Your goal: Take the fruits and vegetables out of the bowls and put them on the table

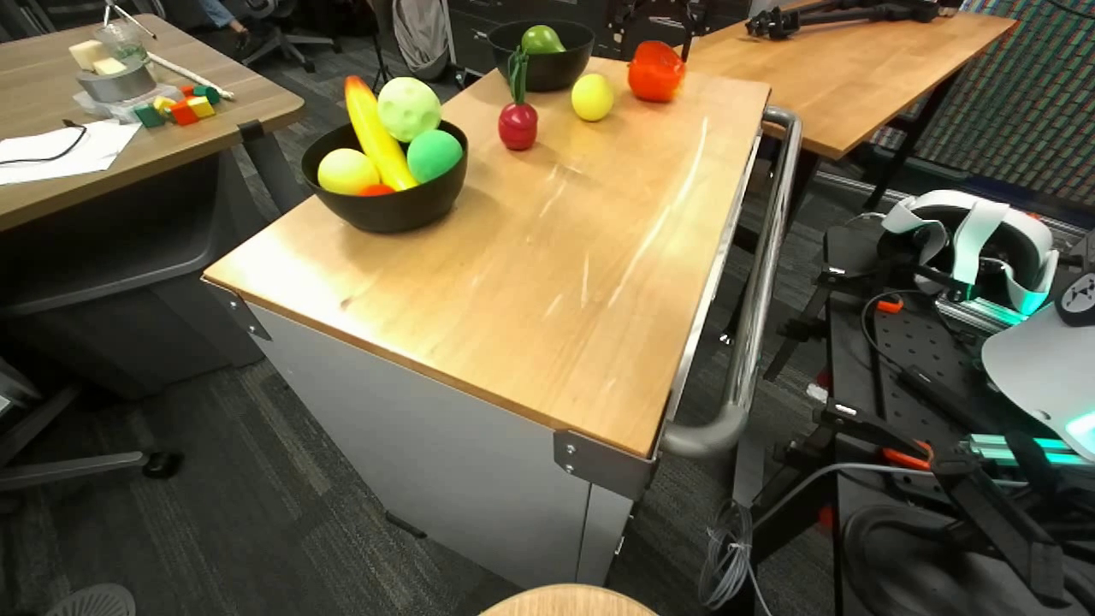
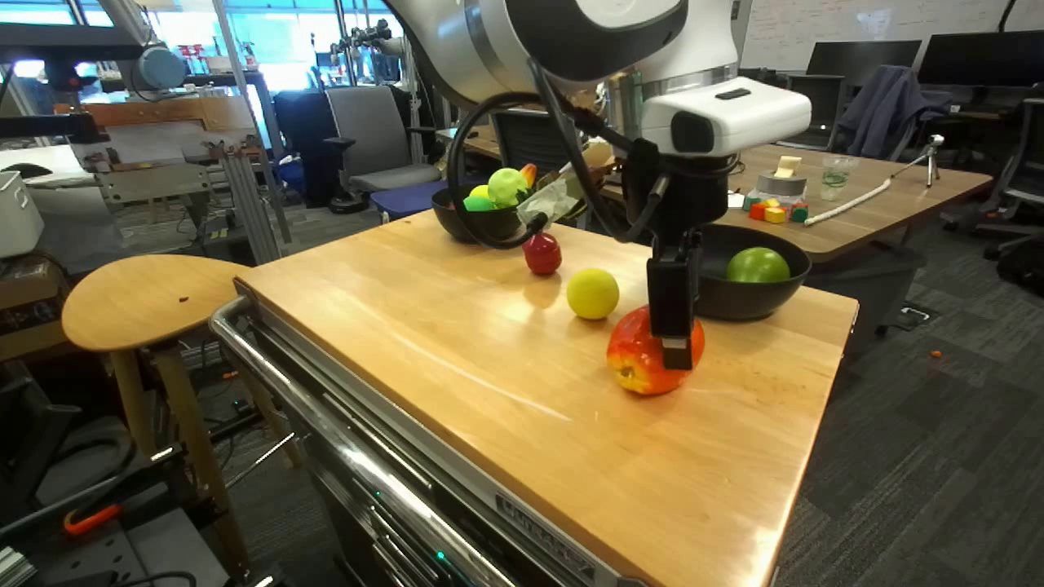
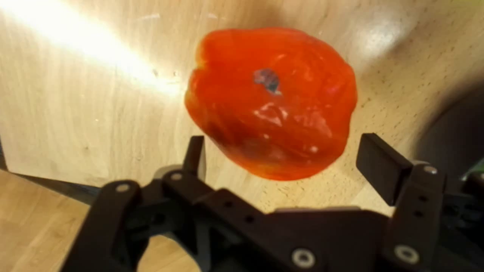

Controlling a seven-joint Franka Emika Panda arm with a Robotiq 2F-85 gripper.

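Red-orange veg on tbl, gripper pointing down at it, fingers spread wide, nothing held; yellow ball + red onion-like pc also on tbl, nr each other; green fruit in black bowl nr veg; banana, lt-green ball, green ball, yellow fruit + orange-red bit in other bowl, well apart

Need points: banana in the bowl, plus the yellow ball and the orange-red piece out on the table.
Banana [image 1: 379, 137]: in an exterior view, mid-length on its yellow body.
Yellow ball [image 2: 593, 293]: in an exterior view, center of its visible side.
Orange-red piece [image 3: 272, 104]: wrist view, glossy top, near the dark mark.
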